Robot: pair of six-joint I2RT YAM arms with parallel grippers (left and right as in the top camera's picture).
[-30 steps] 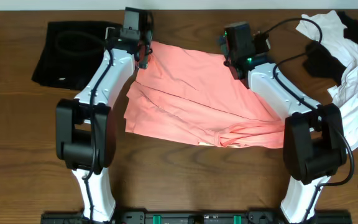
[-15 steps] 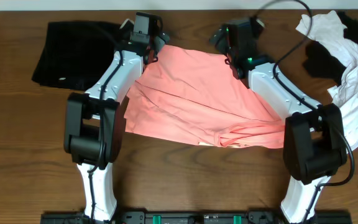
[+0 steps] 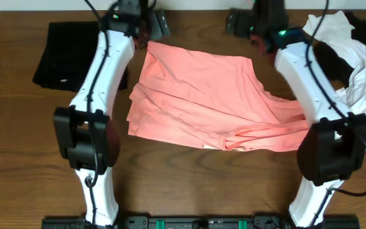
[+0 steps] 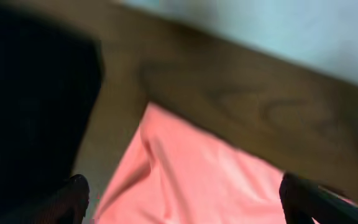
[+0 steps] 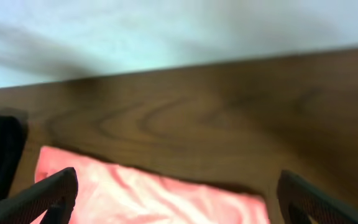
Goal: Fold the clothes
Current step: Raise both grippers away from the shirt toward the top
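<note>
The clothes' biggest piece, a salmon-pink T-shirt [image 3: 202, 95], lies wrinkled and partly doubled over in the middle of the table. My left gripper [image 3: 155, 24] hovers open just beyond its far left corner. My right gripper [image 3: 237, 22] hovers open beyond the far right corner. In the left wrist view the pink cloth [image 4: 197, 180] lies below the wide-apart fingertips [image 4: 74, 194] of the gripper [image 4: 182, 190], untouched. The right wrist view shows the shirt's far edge [image 5: 135, 196] beneath the open gripper [image 5: 179, 190]. Neither gripper holds anything.
A black garment [image 3: 68, 54] lies flat at the far left, also seen as a black garment [image 4: 30, 112] in the left wrist view. A crumpled white garment [image 3: 361, 83] and black cloth [image 3: 332, 63] sit at the far right. The table's far edge [image 5: 229, 56] is close behind both grippers.
Both arms have stretched toward the far edge of the table, off the shirt's far corners. The shirt's far edge now lies uncovered. Both grippers stay open.
</note>
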